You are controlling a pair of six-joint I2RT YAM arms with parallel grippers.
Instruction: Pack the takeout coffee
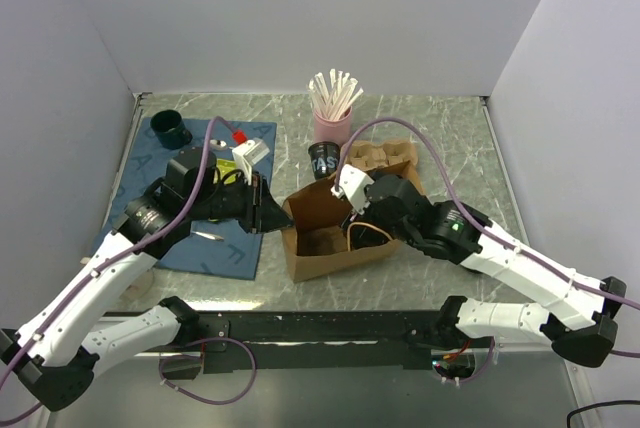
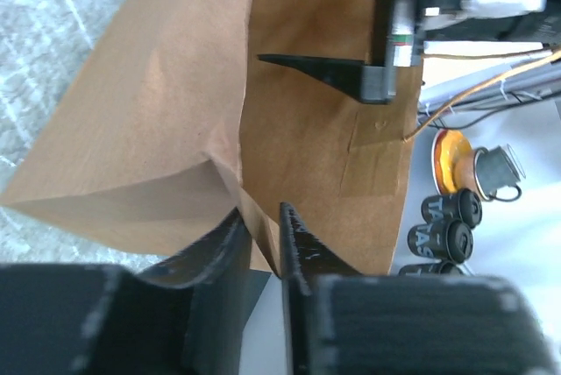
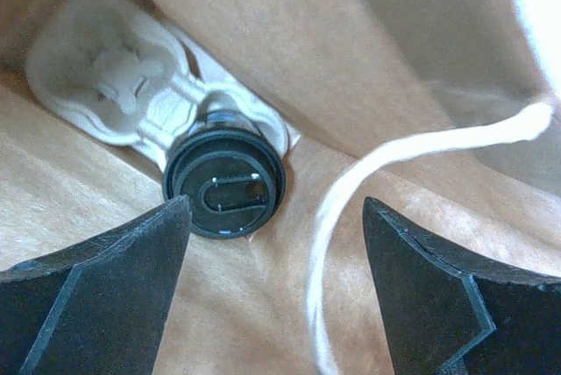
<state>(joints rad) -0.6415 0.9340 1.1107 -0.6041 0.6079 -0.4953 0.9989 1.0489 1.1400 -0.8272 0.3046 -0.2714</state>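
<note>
On the blue mat at far left stood one dark cup. My left gripper was nipped narrow on the rim of the one paper bag, its mouth open toward the middle. Behind the bag stood one pink cup of wooden stirrers (too many to count), one black cup printed "TAS" and a pulp tray, partly hidden. My right gripper was inside the bag, fingers spread wide and holding nothing. One lidded coffee cup sat in a pulp carrier deep in the bag.
</note>
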